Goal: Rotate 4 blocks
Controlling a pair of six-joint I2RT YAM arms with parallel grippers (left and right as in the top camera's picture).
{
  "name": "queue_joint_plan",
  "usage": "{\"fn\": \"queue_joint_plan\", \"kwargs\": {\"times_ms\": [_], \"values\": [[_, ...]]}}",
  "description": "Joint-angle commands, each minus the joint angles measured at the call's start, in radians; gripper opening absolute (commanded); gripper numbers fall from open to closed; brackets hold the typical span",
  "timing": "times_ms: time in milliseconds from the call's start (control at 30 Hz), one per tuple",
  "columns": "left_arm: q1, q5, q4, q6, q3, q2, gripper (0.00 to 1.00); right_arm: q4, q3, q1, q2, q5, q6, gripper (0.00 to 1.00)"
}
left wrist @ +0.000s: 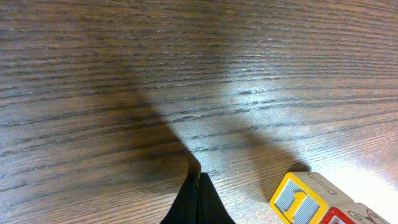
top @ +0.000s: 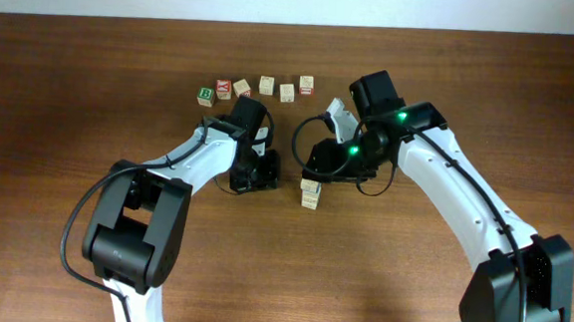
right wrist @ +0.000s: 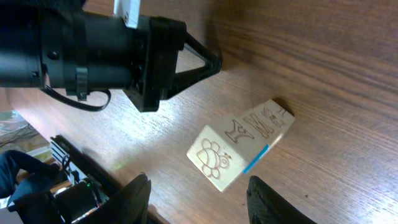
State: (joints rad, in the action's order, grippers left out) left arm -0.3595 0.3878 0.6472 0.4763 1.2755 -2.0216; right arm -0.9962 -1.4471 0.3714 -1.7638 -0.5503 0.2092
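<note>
Overhead and wrist views of two arms over a wooden tabletop (top: 94, 59). The left jaws are fully closed and hold nothing; their fingers (left wrist: 198, 198) are pressed flat together with the tip close to the wood. Just ahead of that tip and to its right lie the yellow-faced block (left wrist: 297, 200) and, touching its far side, the red-faced block (left wrist: 341, 218), partly cut off by the frame edge.

The right jaws stand about half open and empty, with the fingers (right wrist: 138, 199) well apart. In the right wrist view the same pair of blocks (right wrist: 214, 158) lies on the tabletop ahead of the gap between these fingers, in contact with neither. The upper faces are pale with carved figures and letters, and a blue edge shows on one side. Beyond the pair, the closed tip of the left jaws points to the right, past it. In the overhead view the pair (top: 310, 193) sits just beside the right jaws and near the left.

Well behind both jaws, a row of four pale blocks (top: 267, 85) continues to the green "B" block (top: 205, 95) and red "K" block (top: 224, 88).
</note>
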Motion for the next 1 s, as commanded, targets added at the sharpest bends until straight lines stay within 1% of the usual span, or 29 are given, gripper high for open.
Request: {"fn": "queue_joint_plan", "kwargs": {"times_ms": [0,200,367,400,500,567,633,800,833,900,967], "values": [[0.003,-0.019,0.004,0.008,0.012,0.002,0.00,-0.006,-0.027,0.009,-0.008,0.011,0.001,0.51],[0.003,-0.019,0.004,0.008,0.012,0.002,0.00,-0.011,-0.032,0.009,-0.008,0.011,0.002,0.51],[0.003,-0.019,0.005,0.008,0.012,0.002,0.00,-0.046,-0.085,0.009,-0.004,0.012,-0.011,0.51],[0.003,-0.019,0.005,0.008,0.012,0.002,0.00,-0.061,-0.096,0.009,-0.002,0.015,-0.018,0.53],[0.024,-0.019,0.045,0.000,0.033,0.011,0.00,-0.121,-0.143,0.009,0.021,0.090,-0.018,0.55],[0.051,-0.029,0.050,-0.021,0.042,0.051,0.00,-0.127,-0.165,0.009,0.054,0.095,-0.018,0.55],[0.072,-0.097,0.054,-0.022,0.043,0.132,0.00,-0.144,-0.171,0.009,0.105,0.130,-0.017,0.55],[0.074,-0.353,0.085,-0.059,0.043,0.388,0.00,-0.194,-0.171,0.009,0.227,0.212,-0.017,0.56],[0.074,-0.388,0.092,-0.060,0.043,0.429,0.00,-0.202,-0.171,0.009,0.251,0.230,-0.017,0.59],[0.074,-0.437,0.103,-0.071,0.043,0.508,0.00,-0.240,-0.171,0.009,0.305,0.278,-0.013,0.61],[0.074,-0.451,0.118,-0.089,0.043,0.572,0.00,-0.287,-0.171,0.009,0.359,0.328,-0.010,0.61]]}}
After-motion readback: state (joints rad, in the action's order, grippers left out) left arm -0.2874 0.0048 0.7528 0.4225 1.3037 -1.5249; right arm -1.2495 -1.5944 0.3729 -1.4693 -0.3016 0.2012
